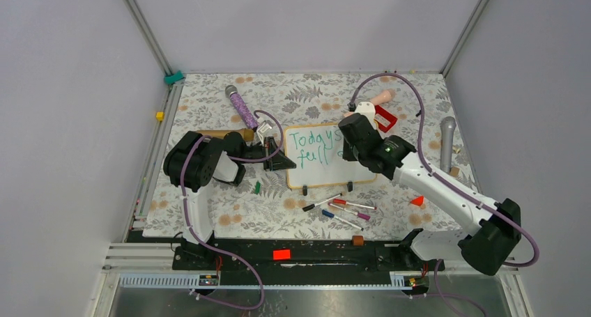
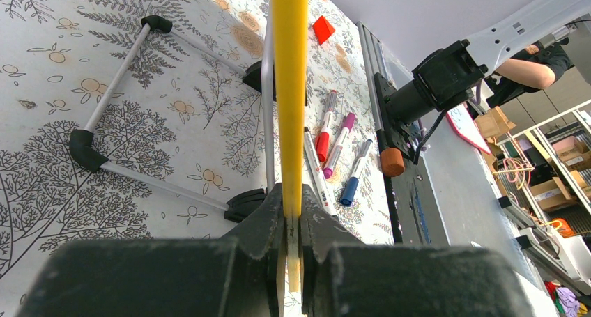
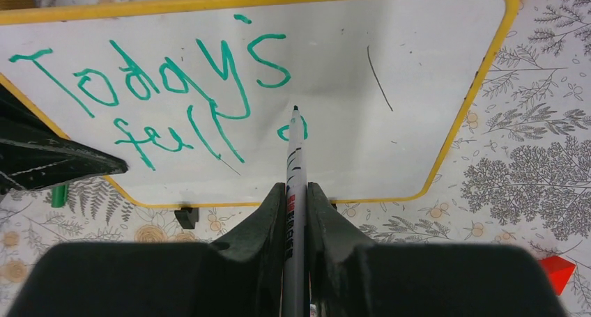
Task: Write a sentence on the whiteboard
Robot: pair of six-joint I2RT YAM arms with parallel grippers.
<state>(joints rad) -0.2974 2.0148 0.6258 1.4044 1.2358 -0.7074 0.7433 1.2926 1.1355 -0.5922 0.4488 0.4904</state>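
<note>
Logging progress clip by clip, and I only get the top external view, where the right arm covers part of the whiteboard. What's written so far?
Observer: In the right wrist view the sentence reads "Today's full" in green on two lines, with a small loop begun after "full".
Operator: Is anything steadying the board? From above I can see the left claw at its edge.
Observer: The left wrist view shows the left claw shut on the yellow frame edge of the whiteboard.

From my end the whiteboard (image 3: 411, 59) looks glossy and smooth inside a yellowish frame (image 3: 481, 87) (wood or plastic, I can't tell); the table cover (image 2: 56, 212) reads as matt printed cloth.
</note>
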